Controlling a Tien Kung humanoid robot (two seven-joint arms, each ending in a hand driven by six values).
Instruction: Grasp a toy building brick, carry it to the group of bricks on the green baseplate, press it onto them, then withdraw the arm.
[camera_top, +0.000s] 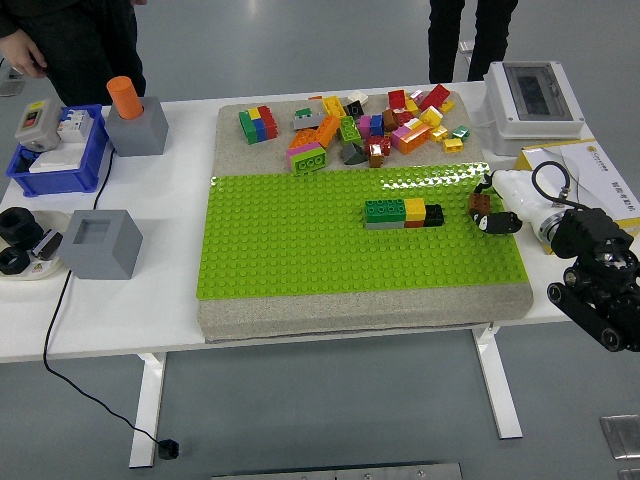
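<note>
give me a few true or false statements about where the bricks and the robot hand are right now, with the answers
1. The right robot hand holds a brown brick over the right part of the green baseplate. True.
2. The brown brick is already pressed onto the row of bricks on the baseplate. False: it sits apart from the row, to its right, in the hand.
3. The row on the baseplate runs green, yellow, then black from left to right. True.
4. The loose brick pile lies on the green baseplate. False: it lies on the grey mat behind the baseplate.
5. The orange cylinder stands in the blue bin. False: it stands in a grey block to the right of the bin.
</note>
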